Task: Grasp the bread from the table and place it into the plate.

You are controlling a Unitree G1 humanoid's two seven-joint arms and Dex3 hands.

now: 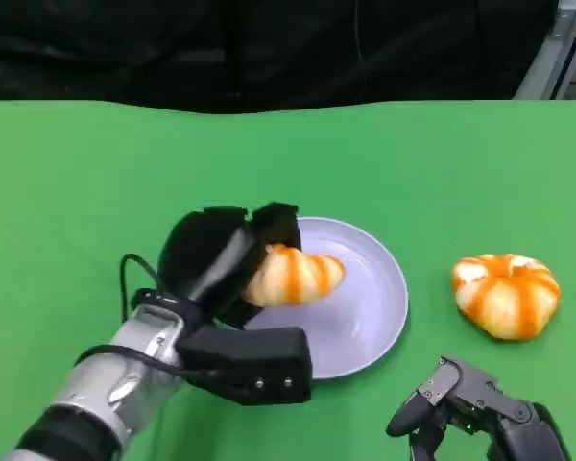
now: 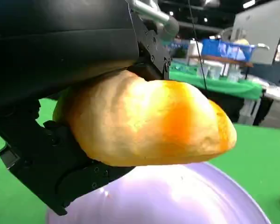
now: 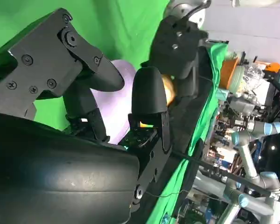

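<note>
Gripping the bread point(image 1: 293, 277) in my left robot hand point(image 1: 232, 264), I hold it just above the lavender plate point(image 1: 370, 317), over the plate's left part; from my left wrist the bread point(image 2: 144, 123) hangs clear of the plate point(image 2: 177, 196), fingers point(image 2: 60, 172) closed under and over it. A second, round striped bun point(image 1: 506, 294) lies on the green bench point(image 1: 77, 192), to the right of the plate and apart from it. My right robot hand point(image 1: 461, 403) rests released, fingers apart and holding nothing, near the bench edge below that bun.
</note>
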